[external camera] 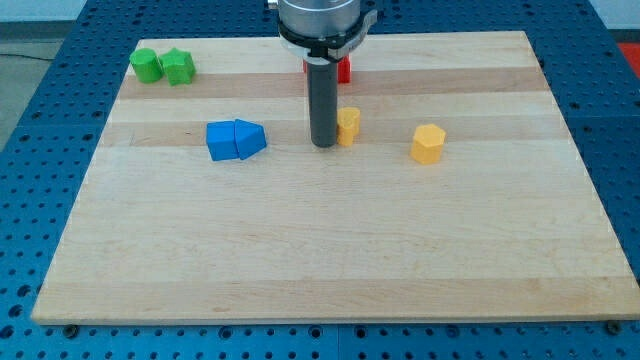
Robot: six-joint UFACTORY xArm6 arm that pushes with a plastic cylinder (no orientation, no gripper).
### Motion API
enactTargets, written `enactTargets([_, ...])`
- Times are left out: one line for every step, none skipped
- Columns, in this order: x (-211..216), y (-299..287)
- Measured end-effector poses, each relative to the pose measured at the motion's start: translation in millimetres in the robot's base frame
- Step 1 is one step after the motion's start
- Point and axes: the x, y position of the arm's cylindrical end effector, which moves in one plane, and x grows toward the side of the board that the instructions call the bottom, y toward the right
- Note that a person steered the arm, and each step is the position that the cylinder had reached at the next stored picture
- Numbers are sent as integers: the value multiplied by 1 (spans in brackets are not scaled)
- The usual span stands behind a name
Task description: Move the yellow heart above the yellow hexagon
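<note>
Just left of the yellow heart [349, 126], my tip [324, 144] seemingly touches it, holding nothing

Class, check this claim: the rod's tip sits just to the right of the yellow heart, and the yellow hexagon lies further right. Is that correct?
Not quite. In the camera view, my tip sits just to the left of the yellow heart, not its right. The yellow hexagon does lie further right.

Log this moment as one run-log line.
my tip: touching left side of yellow heart | yellow hexagon: right of heart, apart | heart not yet above hexagon
</note>
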Motion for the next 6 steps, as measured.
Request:
enactTargets([-7,0])
enactTargets([-12,-19])
enactTargets([-25,-14])
enactTargets([-28,31])
enactTargets([-26,73])
enactTargets([-25,96])
